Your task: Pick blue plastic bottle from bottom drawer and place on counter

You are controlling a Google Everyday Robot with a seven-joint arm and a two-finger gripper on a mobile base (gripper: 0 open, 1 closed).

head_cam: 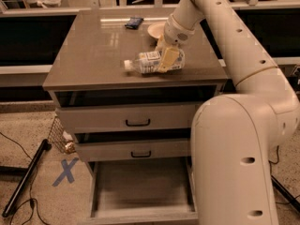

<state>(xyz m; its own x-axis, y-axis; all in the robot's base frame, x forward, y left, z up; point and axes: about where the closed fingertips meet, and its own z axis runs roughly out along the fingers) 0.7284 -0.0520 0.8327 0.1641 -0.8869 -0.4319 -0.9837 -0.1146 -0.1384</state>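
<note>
Camera view: gripper (165, 62) is down at the counter (93, 55), near its front-right edge, with the arm (243, 46) coming in from above and to the right. Jaws are opening around the blue plastic bottle (146, 63). The near yellowish finger (169, 59) lies across the bottle's base end, and the far finger is mostly hidden behind it. Bottle lies on its side and appears to rest on the counter top. Its white cap (127, 65) sticks out of the jaws to the left and the label faces the camera. Just behind the jaws, toward the back of the counter: white bowl (154, 30), partly covered by the wrist. Further behind and left of the jaws: dark blue packet (134, 22), flat on the counter, apart from the bowl. Straight below the jaws, under the counter edge: two upper drawers (126, 118) with black handles, both slightly out. Below those, bottom drawer (140, 191) is pulled fully open, with only its grey floor showing. Far down-left of the jaws on the floor: blue tape X (65, 171) and a wire basket (58, 136) beside the cabinet.
</note>
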